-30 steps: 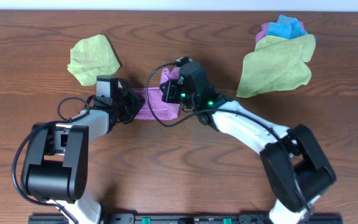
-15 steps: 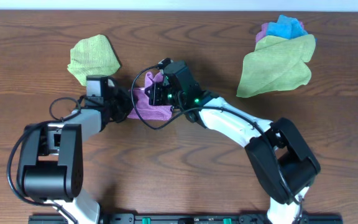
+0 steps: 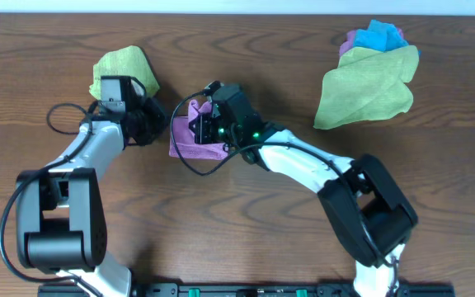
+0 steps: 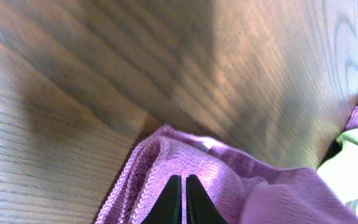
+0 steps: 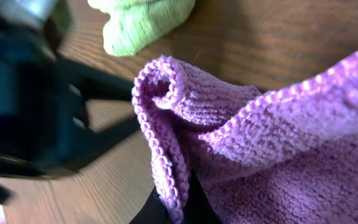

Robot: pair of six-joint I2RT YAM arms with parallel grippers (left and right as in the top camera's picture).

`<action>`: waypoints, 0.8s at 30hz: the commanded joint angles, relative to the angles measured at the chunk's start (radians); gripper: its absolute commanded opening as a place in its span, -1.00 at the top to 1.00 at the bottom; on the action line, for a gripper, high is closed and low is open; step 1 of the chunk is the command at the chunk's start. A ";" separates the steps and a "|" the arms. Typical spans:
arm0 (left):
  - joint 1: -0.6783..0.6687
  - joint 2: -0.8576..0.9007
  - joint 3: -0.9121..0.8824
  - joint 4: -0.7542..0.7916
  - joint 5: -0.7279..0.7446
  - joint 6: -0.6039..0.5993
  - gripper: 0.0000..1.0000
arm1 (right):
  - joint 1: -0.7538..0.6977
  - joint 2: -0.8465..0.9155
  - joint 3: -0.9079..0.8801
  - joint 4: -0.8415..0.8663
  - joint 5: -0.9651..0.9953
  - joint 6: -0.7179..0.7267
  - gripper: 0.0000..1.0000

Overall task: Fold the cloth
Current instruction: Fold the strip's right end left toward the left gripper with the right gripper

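The purple cloth (image 3: 195,147) lies bunched on the wooden table, left of centre, with one corner raised. My right gripper (image 3: 198,124) is over its upper part, shut on the stitched hem (image 5: 166,155), which runs down between the fingers. My left gripper (image 3: 162,130) is at the cloth's left edge. In the left wrist view its fingertips (image 4: 182,177) are shut and raised above the purple cloth (image 4: 229,180) just inside the doubled hem. The left arm shows as a dark blur (image 5: 30,99) in the right wrist view.
A lime-green cloth (image 3: 122,73) lies just behind the left arm, close to the purple one (image 5: 142,22). At the back right sits a pile: a large lime-green cloth (image 3: 365,92) with a small blue cloth (image 3: 383,35) on top.
Both arms have moved left, the left one also toward the back. The right gripper has carried its part of the cloth leftward over the rest, so the cloth is narrower and more bunched.
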 commanded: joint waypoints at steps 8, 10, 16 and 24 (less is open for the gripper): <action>0.079 -0.048 0.041 -0.037 -0.088 0.076 0.88 | 0.043 0.087 0.088 0.004 -0.023 -0.014 0.97; 0.099 -0.050 0.041 -0.037 -0.087 0.076 0.88 | 0.047 0.109 0.099 0.000 -0.034 -0.010 0.97; 0.136 -0.054 0.041 -0.037 -0.087 0.076 0.89 | 0.058 0.130 0.110 0.001 -0.040 -0.010 0.97; 0.140 -0.054 0.042 -0.036 -0.088 0.076 0.88 | 0.062 0.138 0.110 0.002 -0.052 -0.012 -0.37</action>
